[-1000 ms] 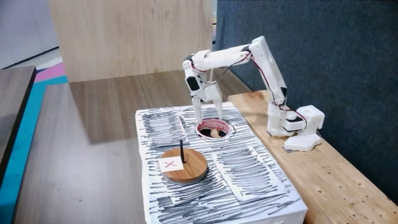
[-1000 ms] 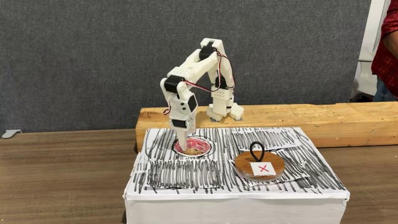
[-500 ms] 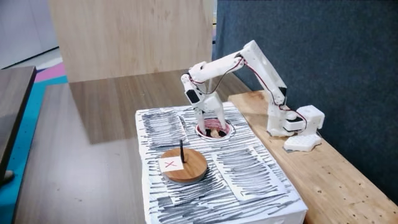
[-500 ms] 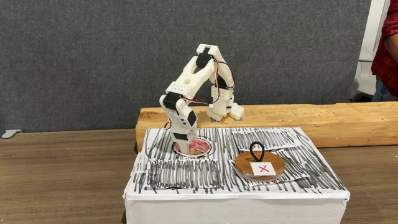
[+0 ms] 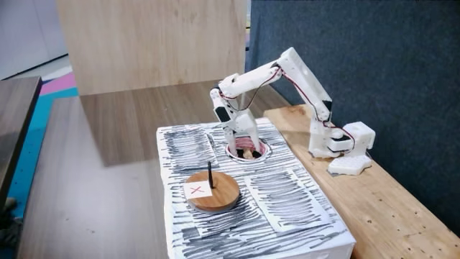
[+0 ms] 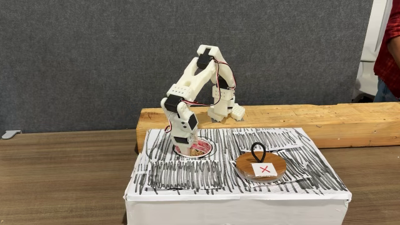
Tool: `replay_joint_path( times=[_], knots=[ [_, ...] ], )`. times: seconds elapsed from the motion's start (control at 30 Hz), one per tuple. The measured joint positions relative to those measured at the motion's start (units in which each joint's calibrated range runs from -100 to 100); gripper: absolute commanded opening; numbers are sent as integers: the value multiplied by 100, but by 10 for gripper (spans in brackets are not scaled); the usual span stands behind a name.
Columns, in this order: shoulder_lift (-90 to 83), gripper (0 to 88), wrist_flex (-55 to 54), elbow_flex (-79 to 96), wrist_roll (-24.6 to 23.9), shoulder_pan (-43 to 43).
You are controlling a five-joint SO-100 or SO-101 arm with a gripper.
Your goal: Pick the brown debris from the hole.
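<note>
The hole (image 5: 256, 150) is a round, pale-rimmed opening with a red-pink inside, cut in the white scribbled box top (image 5: 287, 191). My white arm bends down over it. The gripper (image 5: 240, 146) points down at a slant, with its fingertips dipped inside the hole near the left rim. A tan lump, the brown debris (image 5: 249, 152), lies in the hole between the fingers. In the other fixed view the gripper (image 6: 186, 145) stands in the hole (image 6: 206, 150) with the brown debris (image 6: 200, 149) at its fingertips. The rim hides the fingertips, so their spacing is unclear.
A round wooden disc (image 5: 219, 196) with a red X and a black peg sits on the box in front of the hole; in the other fixed view the disc (image 6: 261, 167) is to the right. The arm's base (image 5: 338, 140) stands on a wooden beam (image 5: 374, 194). A person's red sleeve (image 6: 392, 50) is at the right edge.
The gripper came down from just above the rim into the hole as the arm folded forward. In the last half second it barely moved. The disc stayed put.
</note>
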Motion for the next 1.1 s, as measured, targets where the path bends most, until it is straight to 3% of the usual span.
replay_joint_path(
  times=[1.1],
  knots=[
    [202, 278, -529, -9, -26, 0]
  ],
)
